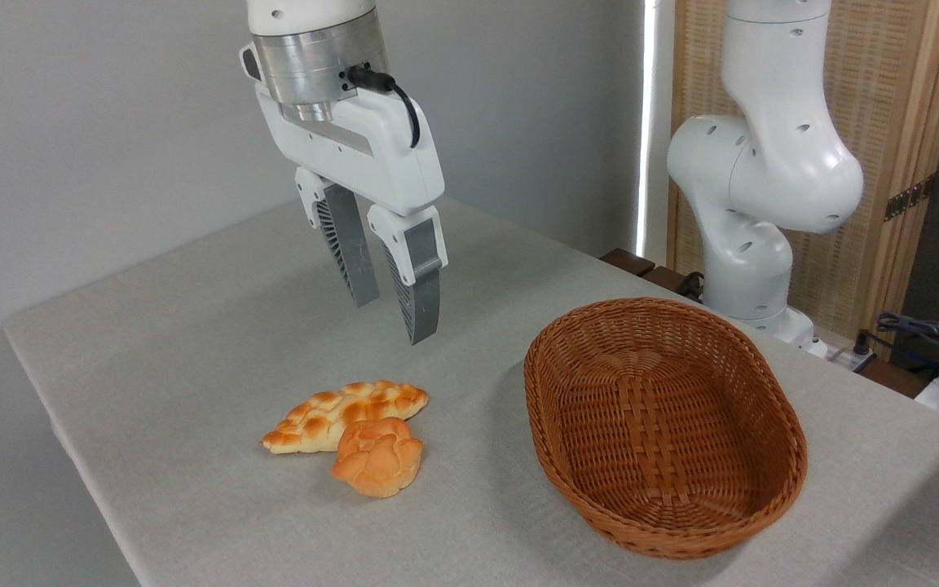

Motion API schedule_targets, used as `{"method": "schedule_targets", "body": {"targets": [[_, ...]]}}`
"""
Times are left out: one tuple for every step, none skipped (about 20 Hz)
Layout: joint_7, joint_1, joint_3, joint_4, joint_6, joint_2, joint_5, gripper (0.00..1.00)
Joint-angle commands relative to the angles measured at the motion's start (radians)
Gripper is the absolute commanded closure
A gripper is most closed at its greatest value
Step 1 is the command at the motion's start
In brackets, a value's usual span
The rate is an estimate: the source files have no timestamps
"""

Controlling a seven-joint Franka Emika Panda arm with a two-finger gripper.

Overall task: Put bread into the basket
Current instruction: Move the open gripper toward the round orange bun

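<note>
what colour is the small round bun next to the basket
Orange-golden, paler in the creases of its lobed top; the bun shows clearly in the fixed camera view.

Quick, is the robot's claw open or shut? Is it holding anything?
Gripper: open, holding nothing, up in the air above the round bun and the braided loaf.

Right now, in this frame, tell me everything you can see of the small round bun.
The bun is small, round and orange-golden, with a lobed, knotted top and a paler lower edge; it looks glossy. It sits on the grey tablecloth, tipped slightly towards the camera, at the front of the flat braided loaf, which it appears to touch. The basket stands apart to its right, empty. The gripper hangs above, clear of it, fingers parted.
</note>
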Motion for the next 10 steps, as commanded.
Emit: {"method": "schedule_targets", "body": {"targets": [[0.021,-0.001,0.029,0.010,-0.033,-0.003,-0.022,0.00],[0.021,-0.002,0.029,0.010,-0.033,-0.003,-0.022,0.00],[0.020,-0.002,0.029,0.010,-0.033,-0.003,-0.022,0.00],[0.019,-0.001,0.029,0.010,-0.026,-0.003,-0.024,0.00],[0.019,-0.001,0.029,0.010,-0.020,-0.003,-0.025,0.00],[0.019,-0.001,0.028,0.010,-0.017,-0.002,-0.027,0.00],[0.019,-0.001,0.026,0.008,-0.014,-0.002,-0.025,0.00],[0.019,-0.001,0.026,0.008,-0.014,-0.002,-0.025,0.00],[0.019,-0.001,0.025,0.008,-0.012,-0.002,-0.025,0.00],[0.019,-0.001,0.025,0.008,-0.012,-0.002,-0.025,0.00]]}}
